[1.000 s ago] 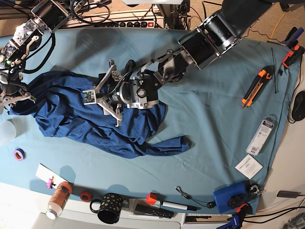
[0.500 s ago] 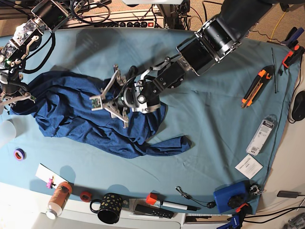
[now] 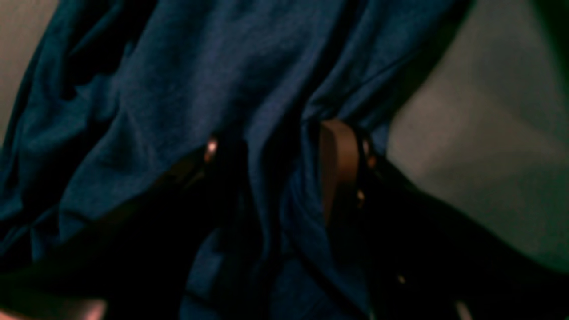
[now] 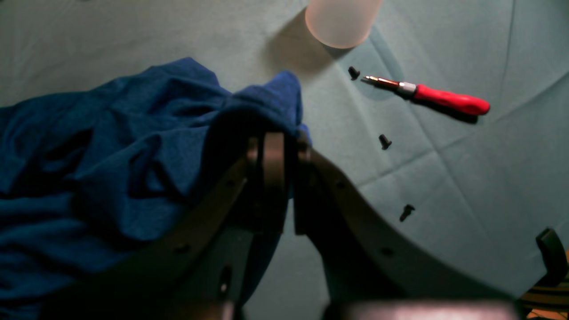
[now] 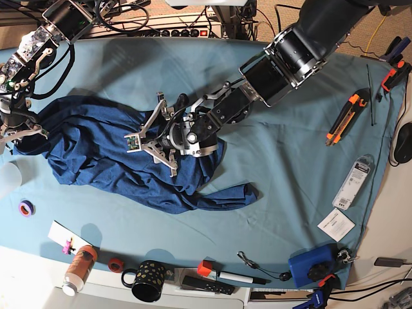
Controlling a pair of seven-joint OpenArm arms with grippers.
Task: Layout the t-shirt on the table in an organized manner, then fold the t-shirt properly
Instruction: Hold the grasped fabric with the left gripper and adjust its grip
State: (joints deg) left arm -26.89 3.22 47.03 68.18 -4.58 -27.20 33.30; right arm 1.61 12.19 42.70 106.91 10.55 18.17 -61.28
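- The t-shirt (image 5: 122,164) lies crumpled in a heap on the table (image 5: 290,167), with a loose tail trailing away from the heap toward the white card.
- The right gripper (image 4: 284,146) is clamped on a bunched edge of the t-shirt, at the end of the heap nearest the frosted cup (image 4: 342,20); the red screwdriver (image 4: 438,98) lies just beyond that edge.
- The left gripper (image 5: 152,134) stands with jaws spread, hovering above the middle of the heap; a ridge of fabric runs below its fingers (image 3: 340,164), not yet pinched.
- The step in hand looks like securing a second hold for spreading.
- To do it well, close on one layer only, ideally a hem or seam, then draw away from the right gripper's hold while lifting slightly, so folds fall open instead of dragging.
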